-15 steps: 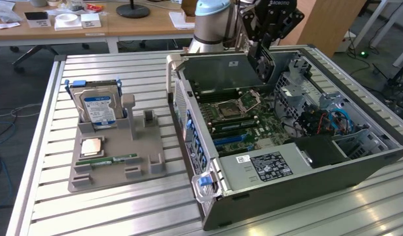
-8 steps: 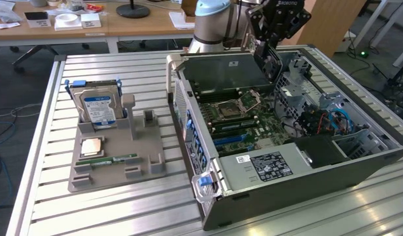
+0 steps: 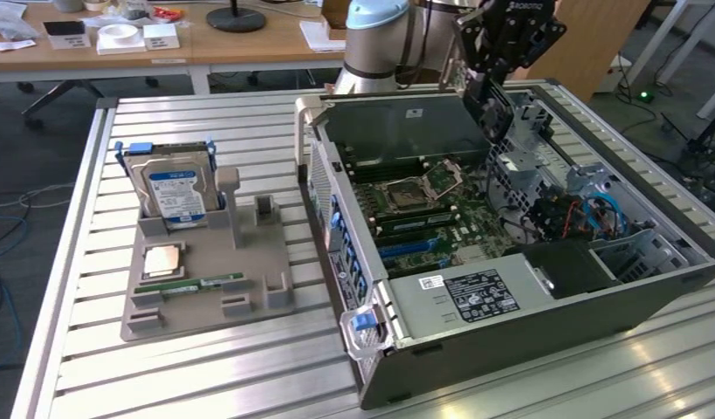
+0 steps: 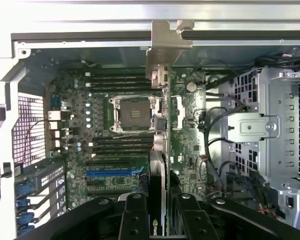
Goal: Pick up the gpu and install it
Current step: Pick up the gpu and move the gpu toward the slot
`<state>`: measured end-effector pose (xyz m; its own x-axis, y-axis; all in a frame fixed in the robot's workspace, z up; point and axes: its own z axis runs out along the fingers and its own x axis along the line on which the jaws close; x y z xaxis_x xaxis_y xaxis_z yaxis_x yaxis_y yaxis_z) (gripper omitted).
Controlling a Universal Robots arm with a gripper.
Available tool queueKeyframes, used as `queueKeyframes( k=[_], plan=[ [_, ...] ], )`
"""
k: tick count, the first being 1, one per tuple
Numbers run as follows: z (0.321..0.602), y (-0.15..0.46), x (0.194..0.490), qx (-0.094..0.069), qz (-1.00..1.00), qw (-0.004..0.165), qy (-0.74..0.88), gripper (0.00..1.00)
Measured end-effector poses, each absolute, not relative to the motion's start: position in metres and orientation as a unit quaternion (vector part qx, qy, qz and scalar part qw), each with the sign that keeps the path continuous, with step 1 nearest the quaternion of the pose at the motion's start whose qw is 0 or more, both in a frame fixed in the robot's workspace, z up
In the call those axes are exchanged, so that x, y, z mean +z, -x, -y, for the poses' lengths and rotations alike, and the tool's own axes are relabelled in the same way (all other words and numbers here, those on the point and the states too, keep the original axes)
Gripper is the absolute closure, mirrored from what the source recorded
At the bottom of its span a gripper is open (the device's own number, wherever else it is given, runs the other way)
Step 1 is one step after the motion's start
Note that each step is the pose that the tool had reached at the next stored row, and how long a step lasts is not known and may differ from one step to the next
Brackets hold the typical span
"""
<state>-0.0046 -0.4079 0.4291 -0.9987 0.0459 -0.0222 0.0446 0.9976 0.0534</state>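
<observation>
Exterior view high, oblique; wrist view close above shared motherboard (image 3: 444, 214) (image 4: 187, 135)

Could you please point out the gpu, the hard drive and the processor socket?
gpu (image 4: 159, 180), wrist view, on its dark edge.
hard drive (image 3: 176, 195), exterior view, on its blue-white label.
processor socket (image 4: 132, 113), wrist view, on its dark centre.

Cropped, covered, unreadable.
Loses the base of the tool (image 4: 160, 198) at the wrist view's frame edge, along with the near end of the gpu (image 4: 159, 170) clamped in it; sees that card edge-on, both faces hidden. Cannot make out the strip of board (image 4: 130, 110) behind the card. In the exterior view, crops the tool's top and the arm (image 3: 374, 48) at the frame edge; cannot read the labels on the drive (image 3: 176, 194) or the power supply (image 3: 479, 292).
</observation>
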Motion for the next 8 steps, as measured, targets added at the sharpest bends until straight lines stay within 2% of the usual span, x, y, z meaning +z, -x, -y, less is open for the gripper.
queueKeyframes(
  k=[8],
  plan=[
    [0.408,-0.015,0.429,0.027,-0.999,0.012,-0.023,0.74]
  ],
)
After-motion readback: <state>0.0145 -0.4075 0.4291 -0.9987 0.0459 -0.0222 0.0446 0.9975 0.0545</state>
